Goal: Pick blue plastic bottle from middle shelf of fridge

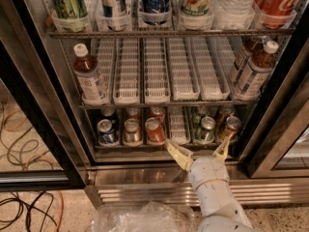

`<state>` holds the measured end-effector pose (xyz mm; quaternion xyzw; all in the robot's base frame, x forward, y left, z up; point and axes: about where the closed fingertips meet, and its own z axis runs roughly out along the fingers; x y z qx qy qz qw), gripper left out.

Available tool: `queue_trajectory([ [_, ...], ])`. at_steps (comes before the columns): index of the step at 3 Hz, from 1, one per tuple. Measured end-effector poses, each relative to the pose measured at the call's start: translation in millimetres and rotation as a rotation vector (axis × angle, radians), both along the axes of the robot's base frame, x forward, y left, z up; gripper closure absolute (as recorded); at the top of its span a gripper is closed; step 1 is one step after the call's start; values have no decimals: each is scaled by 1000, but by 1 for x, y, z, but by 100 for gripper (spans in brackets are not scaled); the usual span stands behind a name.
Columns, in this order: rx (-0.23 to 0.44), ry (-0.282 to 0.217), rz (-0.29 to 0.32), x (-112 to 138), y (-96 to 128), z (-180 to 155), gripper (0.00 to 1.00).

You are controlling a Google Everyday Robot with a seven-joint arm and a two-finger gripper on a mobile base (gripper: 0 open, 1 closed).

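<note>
White perforated lane trays line the middle shelf [159, 102] of the fridge [34, 95]. The leftmost tray holds the blue plastic bottle [91, 76], upright, with dark brown drink under a white cap and a pale label of small print. Two similar bottles [251, 71] stand in the rightmost lanes. Short cans [154, 129] sit in the rack below. The gripper [198, 148] hangs just above the base grille [145, 193], fingers spread wide and holding nothing. The bottle lies at its 10 o'clock, well apart.

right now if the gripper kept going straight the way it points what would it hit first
Likely the green can on the bottom rack: the gripper, fingers open, points up at it from the base of the fridge. Depth is unclear.
</note>
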<state>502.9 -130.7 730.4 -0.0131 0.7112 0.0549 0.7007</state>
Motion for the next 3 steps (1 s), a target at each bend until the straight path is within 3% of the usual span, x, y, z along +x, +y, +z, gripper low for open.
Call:
queue_trajectory([
  [1, 0, -89, -80, 3, -26, 23, 0],
  [2, -79, -197, -88, -2, -31, 52, 0],
  [3, -101, -297, -127, -7, -42, 87, 0],
])
